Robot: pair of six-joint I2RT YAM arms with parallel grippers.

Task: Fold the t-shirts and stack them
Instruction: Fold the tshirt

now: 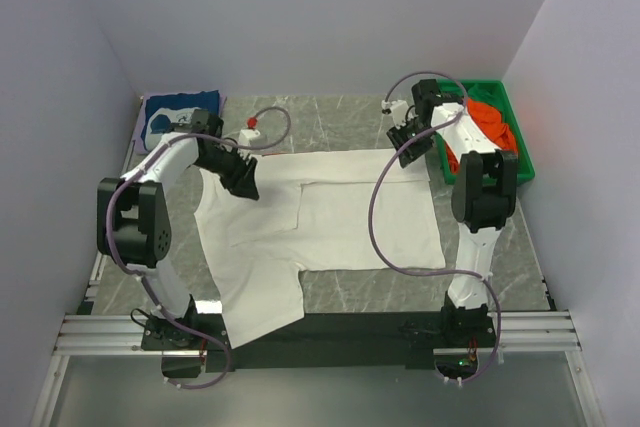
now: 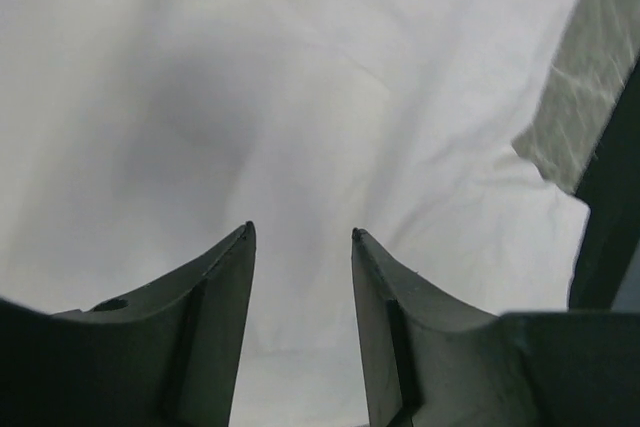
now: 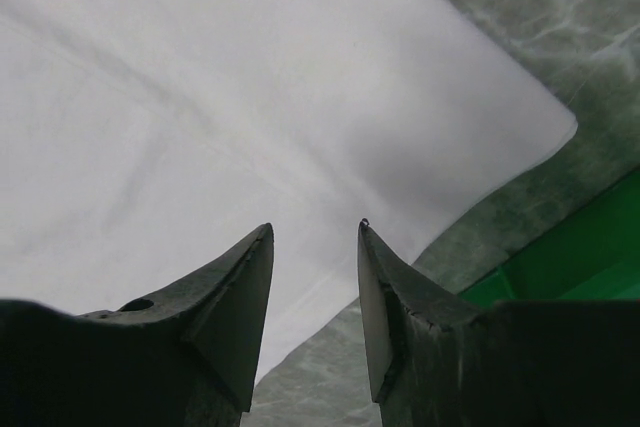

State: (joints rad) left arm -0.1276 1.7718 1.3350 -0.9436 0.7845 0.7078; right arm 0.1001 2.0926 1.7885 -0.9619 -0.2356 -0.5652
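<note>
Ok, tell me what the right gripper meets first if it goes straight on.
The right gripper would likely meet the white t-shirt, near its corner; depth is unclear.

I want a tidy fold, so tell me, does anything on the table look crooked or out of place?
Yes. The white t-shirt lies askew: its near-left part spills past the edge of the table onto the dark frame, seemingly overhanging. Nothing else stands out.

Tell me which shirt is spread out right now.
The white t-shirt, opened out in the middle. The navy t-shirt lies folded at the far-left corner; the orange t-shirt is bunched in the green bin.
</note>
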